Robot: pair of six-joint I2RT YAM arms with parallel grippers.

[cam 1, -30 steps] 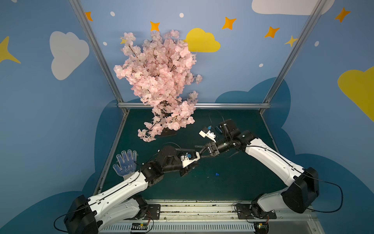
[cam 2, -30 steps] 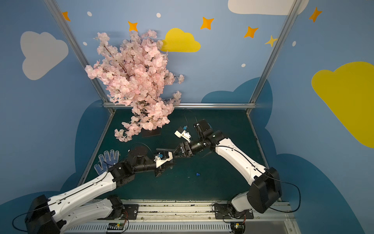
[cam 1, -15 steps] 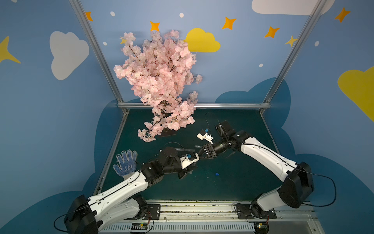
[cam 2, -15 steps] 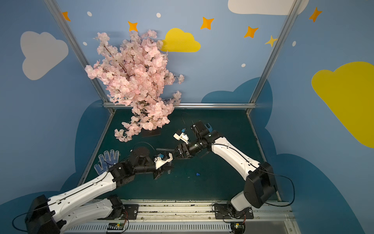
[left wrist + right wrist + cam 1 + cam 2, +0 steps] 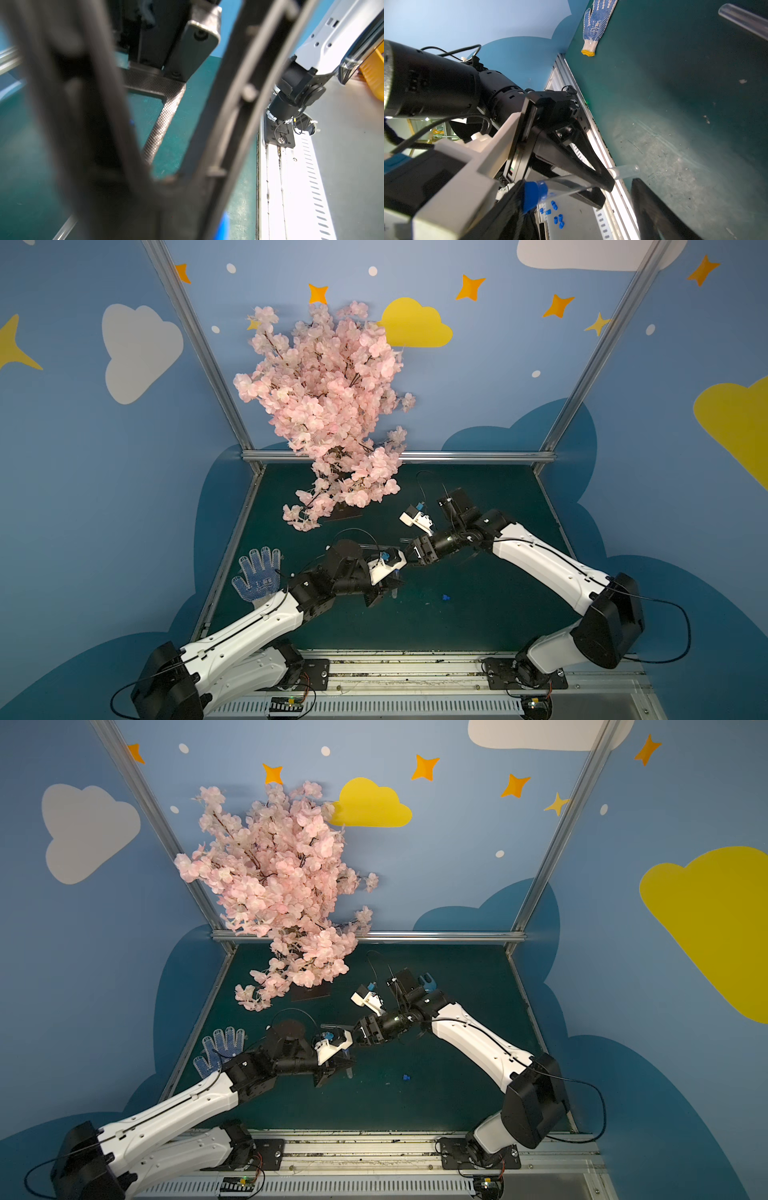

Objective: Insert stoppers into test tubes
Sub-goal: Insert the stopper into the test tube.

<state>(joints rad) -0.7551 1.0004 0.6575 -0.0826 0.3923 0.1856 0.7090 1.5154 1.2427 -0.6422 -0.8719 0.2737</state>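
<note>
**Tube [image 5: 566, 184] clamped in left gripper [image 5: 606, 189], stopper [image 5: 533, 195] at its mouth**

The left gripper's black fingers are closed tight on the clear tube, gripping it toward its rounded end. That end pokes out just past the fingertips in the right wrist view. At the tube's other end the blue stopper sits in the mouth, with its narrow step inside the glass. How deep it is seated cannot be told.

The right gripper [image 5: 409, 559] stands wide apart and grips nothing. Its two dark fingers lie either side of the stoppered end, and one of them touches the stopper.

In both top views the two grippers meet tip to tip over the middle of the green mat [image 5: 478, 635]. A loose stopper [image 5: 446, 597] lies on the mat near them, toward the right arm's side. A second tube [image 5: 745, 20] lies flat on the mat, well apart from the held one.

A dotted glove [image 5: 259, 576] rests at the mat's left edge, beside the left arm. A pink blossom tree [image 5: 328, 406] stands at the back. Beyond the front rail [image 5: 415, 659], the right wrist view shows several blue plugs [image 5: 554, 214] scattered on a grey surface.
</note>
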